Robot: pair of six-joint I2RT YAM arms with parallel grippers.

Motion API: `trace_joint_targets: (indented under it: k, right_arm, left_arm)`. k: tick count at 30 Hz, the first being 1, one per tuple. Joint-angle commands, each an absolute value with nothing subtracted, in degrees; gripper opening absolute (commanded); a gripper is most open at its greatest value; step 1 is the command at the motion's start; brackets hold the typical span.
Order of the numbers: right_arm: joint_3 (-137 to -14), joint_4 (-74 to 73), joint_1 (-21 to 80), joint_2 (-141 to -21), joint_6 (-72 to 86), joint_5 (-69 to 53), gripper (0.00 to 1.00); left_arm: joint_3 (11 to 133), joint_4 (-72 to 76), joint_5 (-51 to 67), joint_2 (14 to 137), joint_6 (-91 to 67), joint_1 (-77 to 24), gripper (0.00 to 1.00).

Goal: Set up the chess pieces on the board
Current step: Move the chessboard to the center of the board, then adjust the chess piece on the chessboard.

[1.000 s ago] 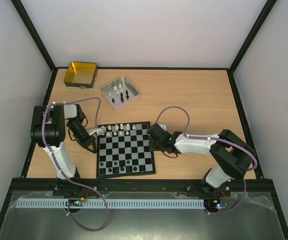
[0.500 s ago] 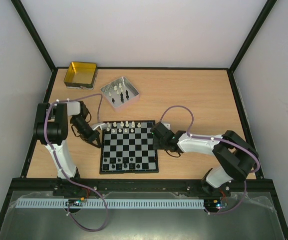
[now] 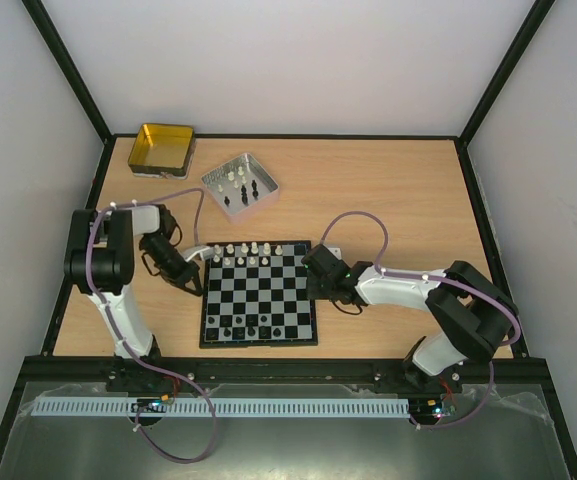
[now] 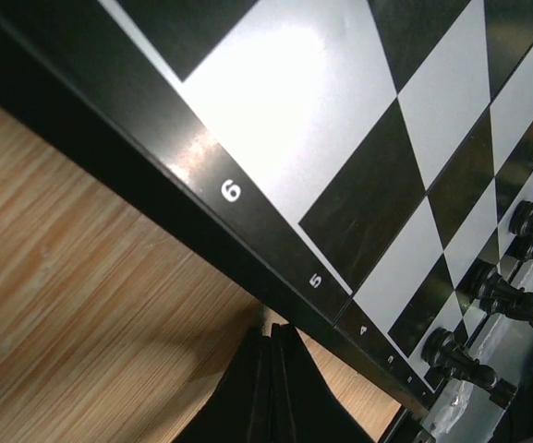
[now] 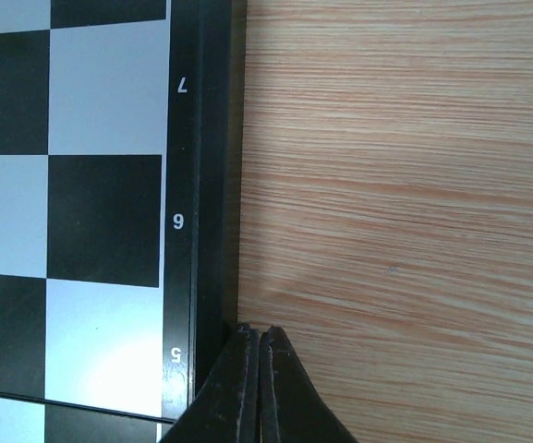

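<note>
The board [image 3: 268, 292] lies flat between the two arms, with white chess pieces [image 3: 238, 258] along its far rows and black chess pieces [image 3: 242, 326] along its near rows. My left gripper [image 3: 198, 287] is shut and empty, its tip low on the table just off the board's left edge [image 4: 248, 212]. In the left wrist view the closed left gripper [image 4: 271, 334] points at the border near the number 5, and black pieces [image 4: 502, 291] show at the right. My right gripper [image 3: 315, 278] is shut and empty, and its tip [image 5: 258, 334] touches the board's right border [image 5: 201, 185] near the number 5.
A silver-grey tray [image 3: 218, 172] holding a few more black and white pieces stands behind the board at the left. A gold-yellow tin [image 3: 162, 150] sits at the far left corner. Bare wooden table lies right of the board.
The board has slid to the right and turned square to the table edge. Both grippers moved with it. Over the last half second almost nothing has moved.
</note>
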State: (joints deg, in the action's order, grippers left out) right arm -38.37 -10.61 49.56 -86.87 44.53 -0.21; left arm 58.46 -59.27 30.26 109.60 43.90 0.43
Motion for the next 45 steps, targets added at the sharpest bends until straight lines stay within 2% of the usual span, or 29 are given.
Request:
trace_joint_targets:
  k: [1, 11, 15, 19, 21, 22, 27, 31, 37, 40, 45]
  right_arm:
    - [-37.89, -8.11, 49.91, -86.35, 45.05, -2.32, 0.02]
    - [-38.78, -13.45, 49.88, -80.67, 44.75, 3.11, 0.02]
    - [-38.70, -15.40, 49.66, -79.30, 44.66, 4.50, 0.06]
    - [-38.67, -16.23, 49.18, -78.47, 44.44, 4.92, 0.15]
    - [-38.73, -16.43, 49.01, -78.31, 44.23, 5.07, 0.23]
    - [-38.90, -16.56, 48.88, -78.39, 44.12, 5.17, 0.25]
    - [-39.60, -17.29, 48.65, -78.42, 43.99, 4.83, 0.27]
    - [-39.38, -17.49, 48.68, -77.69, 44.09, 5.01, 0.27]
    - [-38.14, -17.19, 48.56, -76.46, 44.71, 5.11, 0.27]
    - [-37.43, -16.84, 48.52, -76.05, 44.98, 5.15, 0.28]
    - [-36.71, -16.36, 48.49, -75.96, 45.28, 4.85, 0.28]
  left_arm:
    - [56.74, -43.00, 24.49, 110.74, 43.92, 1.27, 0.02]
    - [56.16, -42.03, 19.69, 106.61, 43.33, 5.92, 0.02]
    - [56.55, -41.97, 17.17, 103.83, 43.23, 8.31, 0.02]
    - [56.57, -42.57, 17.69, 101.06, 43.87, 8.75, 0.20]
    - [55.58, -42.82, 19.88, 99.14, 45.04, 7.87, 0.33]
    - [54.96, -42.12, 20.03, 98.13, 44.85, 7.15, 0.36]
    - [54.93, -41.83, 22.91, 94.84, 43.94, 4.31, 0.36]
    - [55.94, -41.48, 24.83, 93.76, 42.75, 2.65, 0.24]
    - [57.16, -40.72, 26.21, 92.84, 40.01, -0.23, 0.14]
    - [57.35, -40.27, 26.85, 92.51, 38.82, -1.97, 0.14]
    - [57.69, -39.24, 27.24, 91.93, 36.85, -4.75, 0.23]
